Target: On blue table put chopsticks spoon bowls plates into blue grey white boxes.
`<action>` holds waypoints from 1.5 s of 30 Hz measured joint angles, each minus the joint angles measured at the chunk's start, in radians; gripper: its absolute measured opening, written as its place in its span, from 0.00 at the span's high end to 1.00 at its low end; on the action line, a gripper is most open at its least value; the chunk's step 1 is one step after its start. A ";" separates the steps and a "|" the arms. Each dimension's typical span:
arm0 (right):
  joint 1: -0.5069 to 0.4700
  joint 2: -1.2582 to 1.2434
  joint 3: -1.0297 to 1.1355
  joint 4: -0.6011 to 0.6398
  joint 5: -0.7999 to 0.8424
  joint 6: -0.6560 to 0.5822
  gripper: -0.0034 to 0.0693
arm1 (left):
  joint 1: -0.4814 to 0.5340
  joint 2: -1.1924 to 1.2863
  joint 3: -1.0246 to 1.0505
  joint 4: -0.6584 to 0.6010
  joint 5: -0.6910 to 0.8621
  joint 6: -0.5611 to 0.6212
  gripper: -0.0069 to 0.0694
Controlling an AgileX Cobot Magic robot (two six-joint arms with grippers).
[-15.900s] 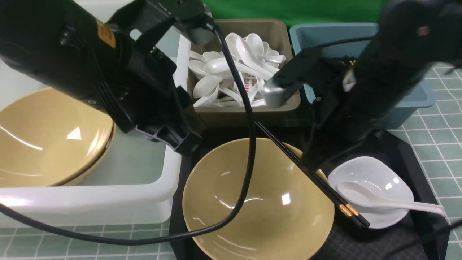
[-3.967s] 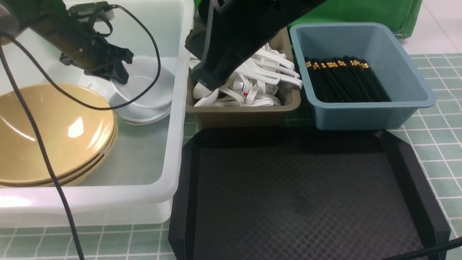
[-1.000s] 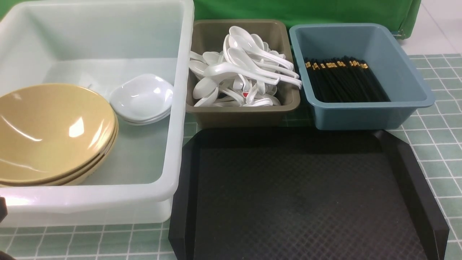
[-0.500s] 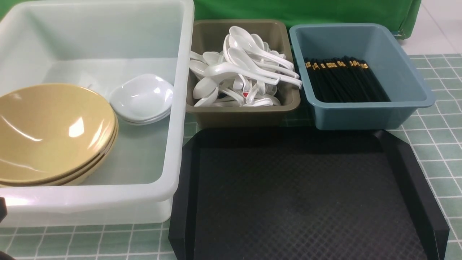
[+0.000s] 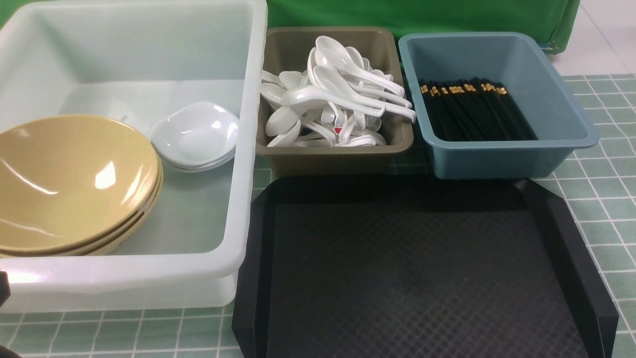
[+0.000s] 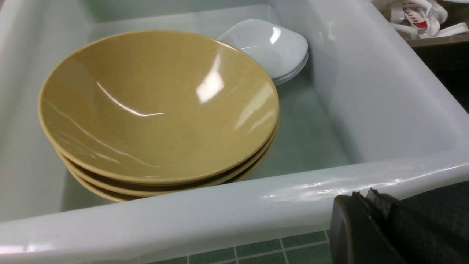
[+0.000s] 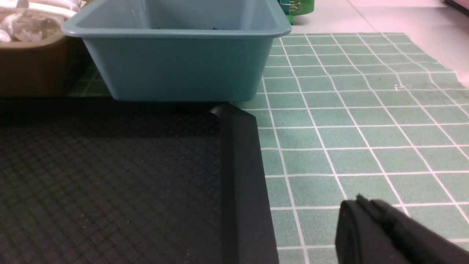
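The bowls (image 5: 74, 184) sit stacked in the white box (image 5: 248, 149) beside the plates (image 5: 196, 134); spoons (image 5: 333, 99) fill the grey box (image 5: 338, 156), chopsticks (image 5: 472, 109) the blue box (image 5: 497, 159). The black tray (image 5: 422, 268) lies on the desk (image 5: 606, 199). Left tool (image 6: 370, 227) and right tool (image 7: 377, 234) show only partly, but both are closed and empty

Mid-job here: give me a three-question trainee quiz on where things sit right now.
1. True or false: the black tray holds a bowl.
2. Which box holds the chopsticks? A white box B grey box C blue box
3. Fill in: the plates lie in the white box beside the stacked ____.

Key: 1 false; 2 C; 3 bowls.
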 joint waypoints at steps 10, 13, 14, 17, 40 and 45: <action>0.000 0.000 0.000 0.000 0.001 0.000 0.89 | 0.000 -0.004 0.032 0.005 -0.035 0.000 0.92; 0.000 0.000 0.000 0.000 0.001 0.000 0.89 | 0.000 -0.054 0.108 0.016 -0.202 -0.002 0.92; 0.000 0.000 0.000 0.000 0.001 0.000 0.88 | 0.005 -0.082 0.158 0.019 -0.307 -0.003 0.92; 0.000 0.000 0.000 0.000 0.001 0.000 0.88 | 0.039 -0.183 0.311 0.017 -0.553 -0.004 0.92; -0.002 -0.001 0.000 0.000 0.003 0.000 0.85 | 0.137 -0.284 0.567 -0.023 -0.499 -0.111 0.92; -0.002 -0.001 0.000 0.000 0.003 0.000 0.85 | 0.137 -0.284 0.567 -0.023 -0.499 -0.112 0.92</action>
